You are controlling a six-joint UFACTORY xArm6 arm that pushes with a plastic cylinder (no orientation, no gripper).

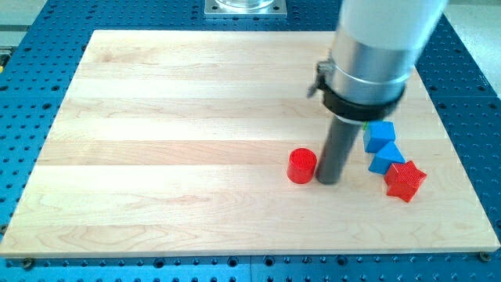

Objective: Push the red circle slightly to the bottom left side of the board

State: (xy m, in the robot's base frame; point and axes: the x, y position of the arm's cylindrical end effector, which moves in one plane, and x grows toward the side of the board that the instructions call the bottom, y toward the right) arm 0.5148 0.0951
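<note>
The red circle (301, 166) is a short red cylinder standing on the wooden board (180, 141), right of the board's middle and toward the view's bottom. My tip (329, 181) rests on the board just to the right of the red circle, almost touching it. The rod rises from the tip into the large silver arm body at the view's top right.
A blue cube (380, 135) and a second blue block (387, 159) lie to the right of the rod. A red star-like block (405, 180) sits just below them. A green block is mostly hidden behind the arm near the blue cube. A blue perforated table surrounds the board.
</note>
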